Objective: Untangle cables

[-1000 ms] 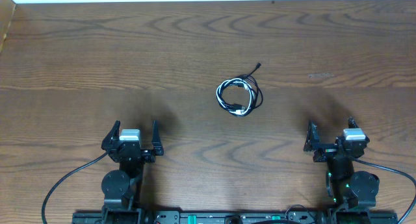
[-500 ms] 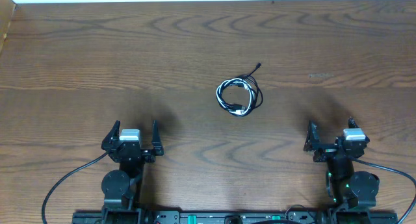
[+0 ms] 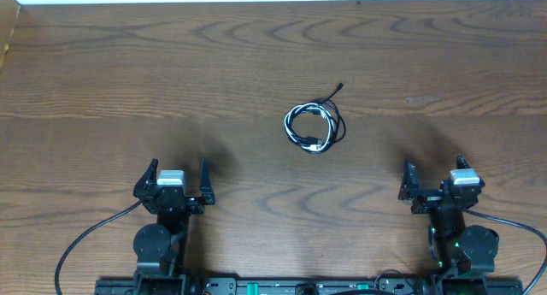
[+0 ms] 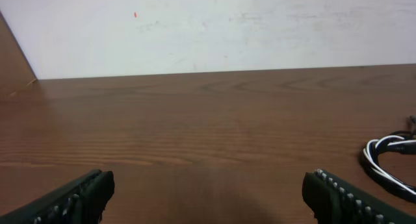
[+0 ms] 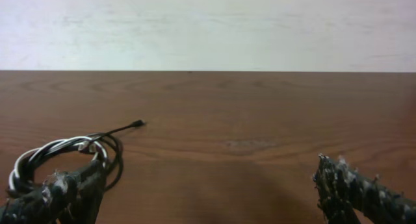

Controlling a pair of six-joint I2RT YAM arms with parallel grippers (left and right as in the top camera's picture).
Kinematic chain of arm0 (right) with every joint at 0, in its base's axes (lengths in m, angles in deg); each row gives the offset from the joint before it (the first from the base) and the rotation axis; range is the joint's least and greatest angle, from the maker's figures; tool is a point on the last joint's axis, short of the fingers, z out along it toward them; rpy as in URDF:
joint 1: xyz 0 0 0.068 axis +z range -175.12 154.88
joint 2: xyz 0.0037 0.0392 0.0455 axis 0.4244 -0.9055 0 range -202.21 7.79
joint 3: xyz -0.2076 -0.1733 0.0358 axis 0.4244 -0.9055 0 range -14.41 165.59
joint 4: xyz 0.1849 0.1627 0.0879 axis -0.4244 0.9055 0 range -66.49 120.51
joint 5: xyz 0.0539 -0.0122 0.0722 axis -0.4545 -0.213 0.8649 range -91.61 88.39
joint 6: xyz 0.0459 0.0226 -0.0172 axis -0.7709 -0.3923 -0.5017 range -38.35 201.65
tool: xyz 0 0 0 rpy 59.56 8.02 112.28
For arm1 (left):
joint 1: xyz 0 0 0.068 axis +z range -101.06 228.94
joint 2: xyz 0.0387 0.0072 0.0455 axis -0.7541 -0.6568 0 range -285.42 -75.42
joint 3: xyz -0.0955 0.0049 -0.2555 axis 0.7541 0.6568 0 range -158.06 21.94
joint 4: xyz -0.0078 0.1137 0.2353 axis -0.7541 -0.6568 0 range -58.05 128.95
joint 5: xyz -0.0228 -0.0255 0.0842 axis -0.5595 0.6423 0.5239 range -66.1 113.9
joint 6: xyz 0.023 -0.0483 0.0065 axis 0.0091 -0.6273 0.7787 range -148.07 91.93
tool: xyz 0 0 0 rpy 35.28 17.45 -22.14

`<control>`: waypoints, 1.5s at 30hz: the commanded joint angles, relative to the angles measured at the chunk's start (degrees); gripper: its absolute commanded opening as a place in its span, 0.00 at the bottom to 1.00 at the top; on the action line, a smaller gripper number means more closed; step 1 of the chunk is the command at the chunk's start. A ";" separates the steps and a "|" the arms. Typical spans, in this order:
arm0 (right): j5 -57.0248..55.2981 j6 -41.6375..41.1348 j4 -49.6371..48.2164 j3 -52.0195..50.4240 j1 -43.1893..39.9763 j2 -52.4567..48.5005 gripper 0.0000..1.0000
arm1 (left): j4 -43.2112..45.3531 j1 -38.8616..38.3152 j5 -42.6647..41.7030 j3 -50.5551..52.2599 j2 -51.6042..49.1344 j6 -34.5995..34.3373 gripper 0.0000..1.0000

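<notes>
Nothing has been moved: the cables (image 3: 314, 127) lie coiled mid-table, slightly right, well apart from the left gripper (image 3: 178, 168) and right gripper (image 3: 434, 168), both spread wide, empty, at the near edge. Light and limp, the coil is probably best pinched at an outer loop.

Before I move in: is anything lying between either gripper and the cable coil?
Nothing visible. Only bare table lies between the coiled cables and the left gripper or the right gripper. Both grippers are open and well apart from the coil.
</notes>
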 commanded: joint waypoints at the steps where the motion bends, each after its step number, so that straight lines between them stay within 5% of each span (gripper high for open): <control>1: 3.02 -0.74 -0.17 -0.22 0.55 0.20 0.99 | -1.86 0.28 1.03 1.25 0.04 0.31 0.98; 29: 7.67 -0.72 3.21 4.22 0.55 -0.33 0.99 | -1.95 0.28 0.07 -1.88 -1.22 -2.05 0.98; 45: 9.97 0.39 9.79 15.67 0.55 -11.67 0.99 | -2.73 0.28 -7.19 -16.68 -22.88 -2.01 0.98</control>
